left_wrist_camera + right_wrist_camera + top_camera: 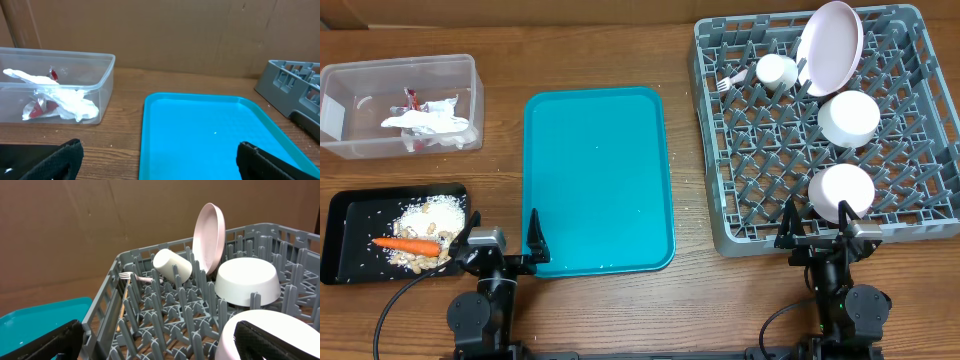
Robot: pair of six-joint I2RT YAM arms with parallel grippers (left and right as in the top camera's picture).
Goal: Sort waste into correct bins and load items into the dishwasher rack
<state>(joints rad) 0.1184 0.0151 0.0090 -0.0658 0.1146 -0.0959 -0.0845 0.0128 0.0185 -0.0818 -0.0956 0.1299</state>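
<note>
The grey dishwasher rack [910, 215] at the right holds a pale pink plate [829, 46] on edge, a cup [776, 71], a fork [728, 81] and two bowls [848, 118] [841, 190]. Crumpled napkins [430, 122] and a red-and-white wrapper [412, 99] lie in the clear tub [400, 70]. A carrot piece [405, 244] and crumbs [432, 215] lie in the black tray [350, 215]. My left gripper [504, 241] stands open at the teal tray's near left corner. At the rack's near edge my right gripper [819, 238] is open, empty, before the near bowl [265, 330].
The teal serving tray [598, 180] lies in the middle of the wooden table with only a few specks on it. A cardboard wall [160, 30] closes the far side. Both arm bases sit at the table's front edge.
</note>
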